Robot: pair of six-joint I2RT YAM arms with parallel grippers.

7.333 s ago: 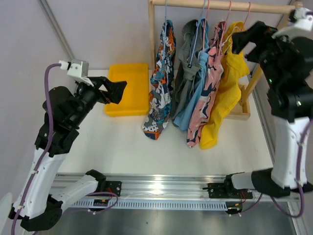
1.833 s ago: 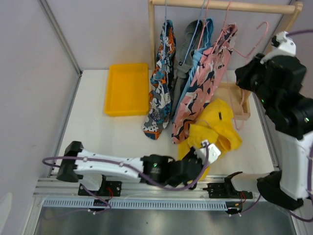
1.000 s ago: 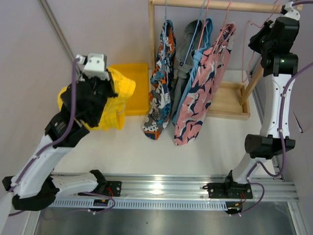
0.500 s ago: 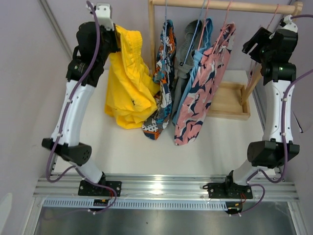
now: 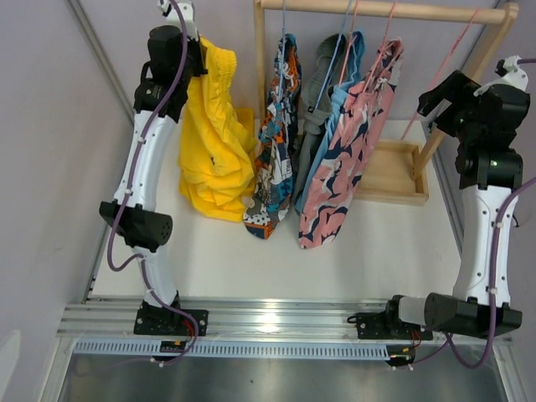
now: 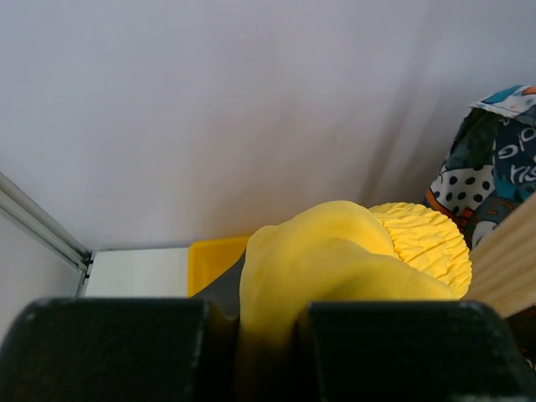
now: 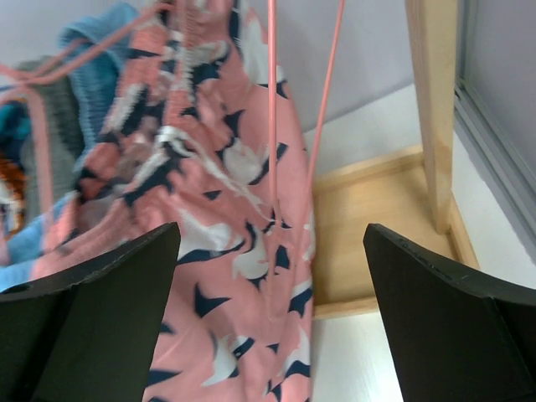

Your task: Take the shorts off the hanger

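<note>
White worktop (image 5: 377,243), overhead view: the yellow shorts (image 5: 213,142), on the rail (image 5: 385,10) seconds ago, now hang from the raised left gripper (image 5: 191,52) at far left. Four pairs remain hung and the pink hanger (image 5: 444,71) sits bare and tilted beside the right gripper (image 5: 437,94), so one of five is judged removed. Left wrist view: jaws clamped on the bunched yellow fabric, with the tray (image 6: 213,261) below, so release is judged next. Right wrist view: jaws apart and empty, facing the bare hanger wires and the pink printed shorts (image 7: 209,234), the likely next pair.
</note>
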